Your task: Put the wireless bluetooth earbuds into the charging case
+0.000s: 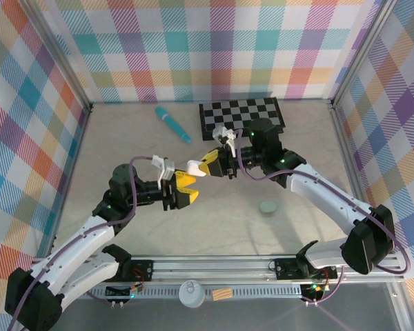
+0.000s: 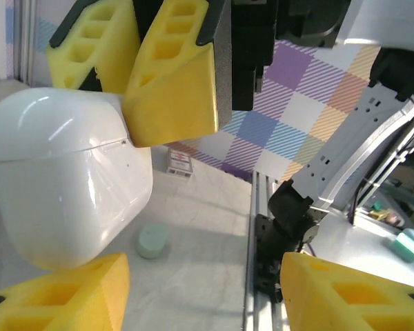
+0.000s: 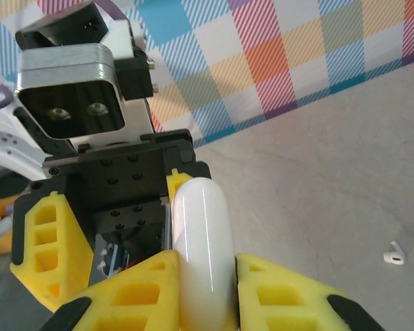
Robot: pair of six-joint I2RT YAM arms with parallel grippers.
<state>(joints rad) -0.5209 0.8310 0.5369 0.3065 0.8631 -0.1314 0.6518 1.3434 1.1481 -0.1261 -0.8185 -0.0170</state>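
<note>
Mid-table, raised: right gripper (image 3: pixel 205 267) pinches case (image 3: pixel 201 214); left gripper (image 1: pixel 186 189) has its fingers spread beside it.
Room: bare table (image 1: pixel 117 138) on the left; walls (image 1: pixel 27 103) on three sides.
Around: green disc (image 1: pixel 268 207), teal stick (image 1: pixel 172 124) and checkerboard (image 1: pixel 241 114), all apart.
Earbud (image 3: pixel 395 255): loose on table, well apart from case.
Hidden: case's lower end, behind right fingers.

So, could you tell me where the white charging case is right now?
The white charging case is off the table at the middle of the top view, pinched by the right gripper, close beside the open left gripper.
</note>
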